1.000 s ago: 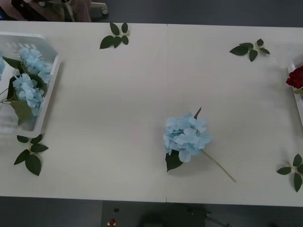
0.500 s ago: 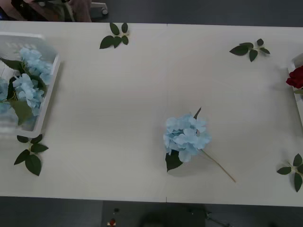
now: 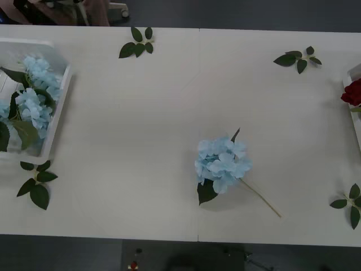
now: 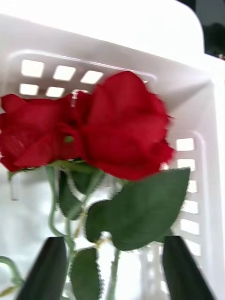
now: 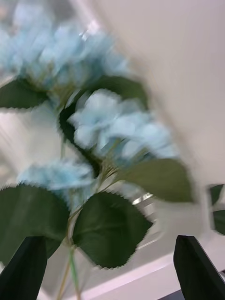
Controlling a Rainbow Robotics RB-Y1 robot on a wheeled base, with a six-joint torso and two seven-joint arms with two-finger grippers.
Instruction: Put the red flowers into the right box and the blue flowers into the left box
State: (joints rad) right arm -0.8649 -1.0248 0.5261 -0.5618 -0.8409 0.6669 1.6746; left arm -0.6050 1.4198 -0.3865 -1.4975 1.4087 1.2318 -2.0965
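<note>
A pale blue flower (image 3: 223, 164) lies on the table's middle, its stem pointing to the front right. More blue flowers (image 3: 34, 107) fill the left box (image 3: 61, 101) at the far left. Above them hangs my left gripper (image 5: 112, 272), open, its black fingers apart over the blue heads (image 5: 117, 126) and big leaves. At the right edge a red flower (image 3: 352, 92) shows inside the right box (image 3: 355, 121). My right gripper (image 4: 115, 276) is open just over the red flowers (image 4: 122, 126), with their green stems running between its spread fingers inside the white walls (image 4: 117, 33).
Loose green leaf sprigs lie at the back left (image 3: 137, 43), back right (image 3: 297, 58), front left (image 3: 36, 183) and front right (image 3: 351, 204). The table's front edge runs just below the lone blue flower.
In the left box another blue head and a dark leaf have come into sight at the far left edge, and the flowers there have shifted. The blue flower in the middle has stayed put.
</note>
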